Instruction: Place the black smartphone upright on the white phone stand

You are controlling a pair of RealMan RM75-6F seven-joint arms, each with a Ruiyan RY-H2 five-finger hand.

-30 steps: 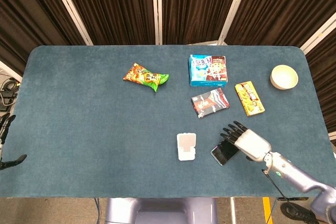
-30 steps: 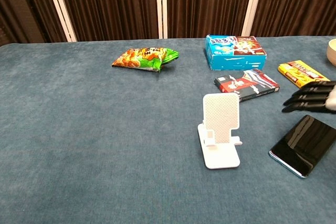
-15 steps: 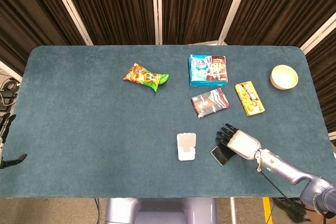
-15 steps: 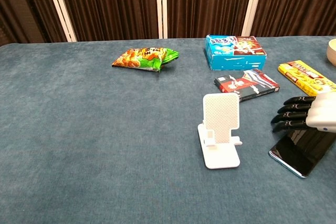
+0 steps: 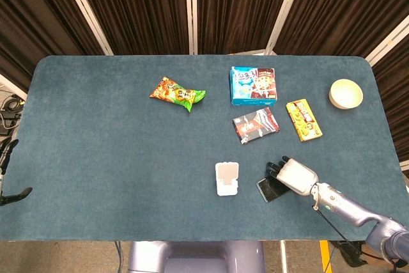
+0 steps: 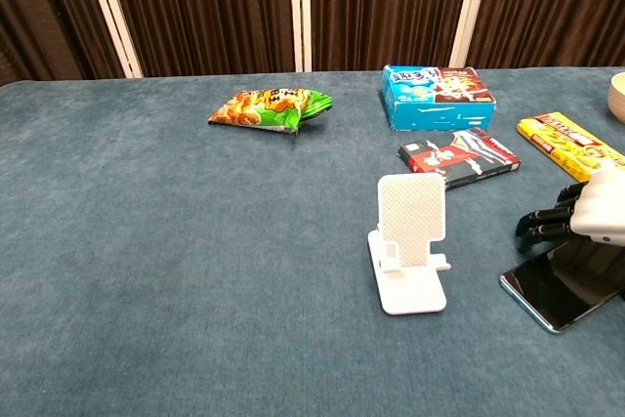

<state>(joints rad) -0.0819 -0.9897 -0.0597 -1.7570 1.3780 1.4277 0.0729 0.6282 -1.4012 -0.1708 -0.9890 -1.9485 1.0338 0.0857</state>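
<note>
Looks like a staged robotics lab: blue felt-covered table (image 5: pixel 115 158) ringed by dark pleated curtain panels (image 5: pixel 140 4) on white frames, with cables (image 5: pixel 9 103) trailing on the floor.

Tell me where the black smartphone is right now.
In the head view the black smartphone lies flat near the table's front edge, just right of the white phone stand, partly under the right hand.
</note>
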